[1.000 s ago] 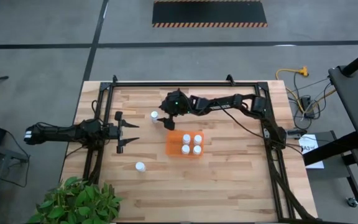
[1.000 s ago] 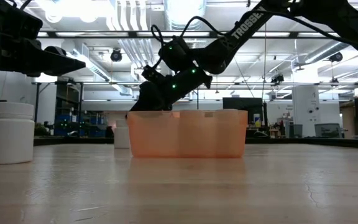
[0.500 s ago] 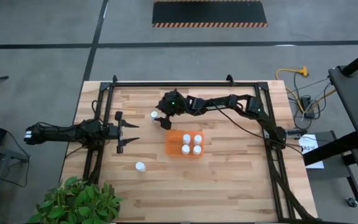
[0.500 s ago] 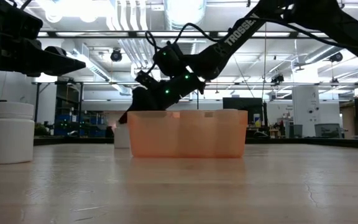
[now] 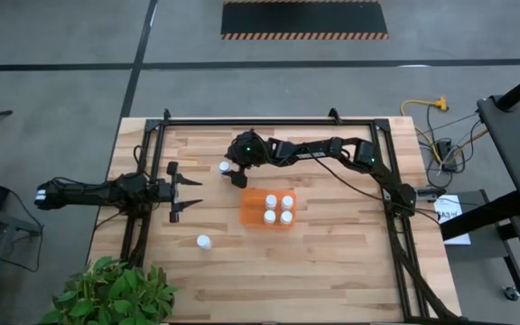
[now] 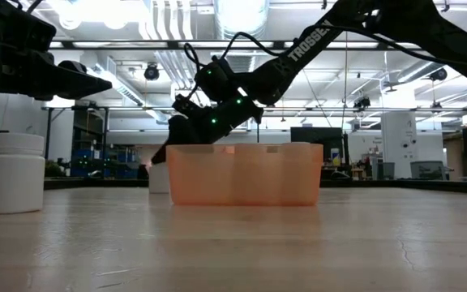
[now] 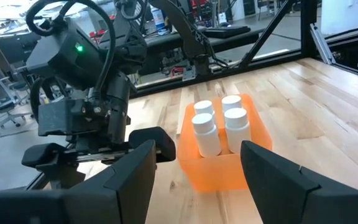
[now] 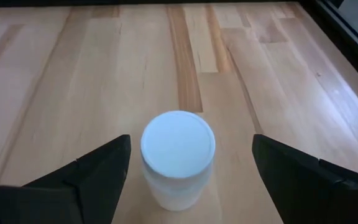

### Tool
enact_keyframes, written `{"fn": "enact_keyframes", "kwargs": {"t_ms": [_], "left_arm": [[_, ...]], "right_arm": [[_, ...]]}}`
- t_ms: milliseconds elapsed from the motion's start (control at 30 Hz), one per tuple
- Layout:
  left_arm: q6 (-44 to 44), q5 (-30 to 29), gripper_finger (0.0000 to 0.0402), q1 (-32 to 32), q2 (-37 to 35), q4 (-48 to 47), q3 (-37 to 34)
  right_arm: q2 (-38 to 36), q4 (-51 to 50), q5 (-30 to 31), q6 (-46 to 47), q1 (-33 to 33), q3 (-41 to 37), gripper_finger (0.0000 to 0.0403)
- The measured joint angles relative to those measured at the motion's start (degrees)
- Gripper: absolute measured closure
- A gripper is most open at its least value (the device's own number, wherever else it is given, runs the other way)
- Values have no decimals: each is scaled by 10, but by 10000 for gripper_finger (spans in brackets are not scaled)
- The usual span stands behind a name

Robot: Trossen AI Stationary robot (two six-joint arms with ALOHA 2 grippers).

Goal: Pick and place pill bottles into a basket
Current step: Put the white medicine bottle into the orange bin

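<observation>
Wooden table (image 5: 332, 262): right gripper (image 5: 234, 171) wide around upright bottle (image 5: 225, 167), basket (image 5: 253, 217) beside.

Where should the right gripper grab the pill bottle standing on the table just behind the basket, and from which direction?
Grip the bottle around its round body just below the cap, coming in at a low slant from the right. It stands upright and apart from the orange basket, and the right gripper already slants toward it from the right, fingers open on either side, so moving on along that slant probably suits best.
</observation>
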Motion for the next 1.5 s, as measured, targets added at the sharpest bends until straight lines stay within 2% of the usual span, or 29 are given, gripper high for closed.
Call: {"fn": "enact_keyframes", "kwargs": {"t_ms": [200, 300, 467, 700, 1167, 1500], "left_arm": [[0, 0, 184, 0, 0, 0, 0], [0, 0, 184, 0, 0, 0, 0], [0, 0, 184, 0, 0, 0, 0], [0, 0, 184, 0, 0, 0, 0], [0, 0, 184, 0, 0, 0, 0], [0, 0, 184, 0, 0, 0, 0]], "right_arm": [[0, -15, -1, 1, 0, -1, 80], [0, -14, -1, 0, 0, -1, 101], [0, -14, -4, 1, 0, -1, 165], [0, -10, -36, -3, 2, -1, 278], [-4, -12, -35, -3, 5, 0, 281], [-56, -81, -34, -6, 24, 0, 281]]}}
